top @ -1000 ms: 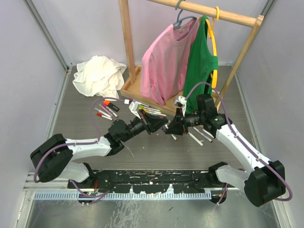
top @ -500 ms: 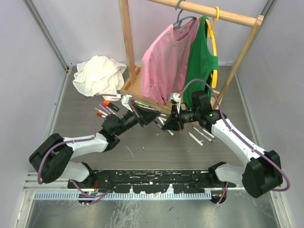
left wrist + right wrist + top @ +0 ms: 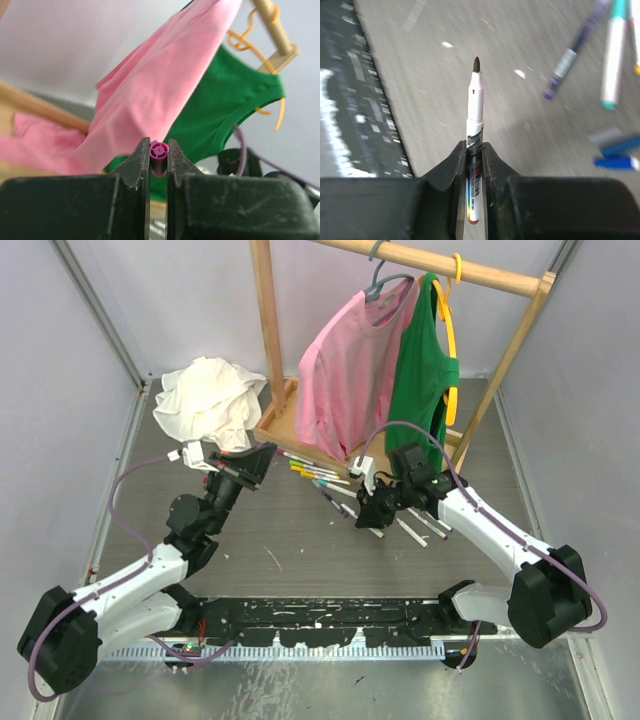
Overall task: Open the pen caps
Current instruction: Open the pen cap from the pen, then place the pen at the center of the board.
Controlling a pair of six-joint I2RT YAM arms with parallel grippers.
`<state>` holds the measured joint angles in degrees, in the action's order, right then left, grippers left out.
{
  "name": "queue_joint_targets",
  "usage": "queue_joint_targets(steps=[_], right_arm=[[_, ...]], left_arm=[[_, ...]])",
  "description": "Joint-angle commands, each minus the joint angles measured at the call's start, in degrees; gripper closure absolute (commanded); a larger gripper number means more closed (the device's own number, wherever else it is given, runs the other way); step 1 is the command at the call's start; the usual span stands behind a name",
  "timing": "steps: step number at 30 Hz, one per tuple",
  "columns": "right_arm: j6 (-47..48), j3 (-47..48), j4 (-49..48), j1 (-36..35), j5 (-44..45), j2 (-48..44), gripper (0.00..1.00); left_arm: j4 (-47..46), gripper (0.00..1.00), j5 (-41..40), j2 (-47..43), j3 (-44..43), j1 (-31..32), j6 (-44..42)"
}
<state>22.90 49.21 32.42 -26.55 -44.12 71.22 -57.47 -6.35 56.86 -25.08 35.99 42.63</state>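
Observation:
My left gripper is shut on a small purple pen cap, whose closed end faces the camera. In the top view the left gripper is lifted at the left, over the left group of pens, far from the right gripper. My right gripper is shut on a white pen with its dark tip bare, held above the table. In the top view the right gripper is just right of the middle row of pens. The cap itself is too small to see in the top view.
More pens lie right of the right gripper; a purple-ended pen and a teal-ended pen lie on the table. A wooden clothes rack with a pink shirt and a green shirt stands behind. A white cloth lies at back left.
The grippers were together at the centre; the left arm has swung back left with the purple cap, and the right gripper has stayed near the middle with the uncapped pen.

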Motion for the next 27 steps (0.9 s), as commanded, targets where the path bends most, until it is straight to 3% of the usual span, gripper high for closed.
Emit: queue_joint_targets(steps=[1,7,13,27], right_arm=[[8.6,-1.1,5.7,1.1,22.0,-4.5,0.98],[11.0,-5.6,8.5,2.6,30.3,-3.2,0.97],[11.1,-6.9,8.8,3.9,29.7,0.4,0.96],[7.5,-8.6,4.9,4.1,36.4,7.5,0.93]], left_arm=[[12.9,1.0,-3.5,-7.2,6.4,0.1,4.6],[18.3,1.0,-2.0,-15.8,14.7,0.1,10.1],[23.7,1.0,-0.5,-20.9,15.4,0.1,11.2],[20.7,1.0,2.1,-16.0,15.8,0.1,14.1]])
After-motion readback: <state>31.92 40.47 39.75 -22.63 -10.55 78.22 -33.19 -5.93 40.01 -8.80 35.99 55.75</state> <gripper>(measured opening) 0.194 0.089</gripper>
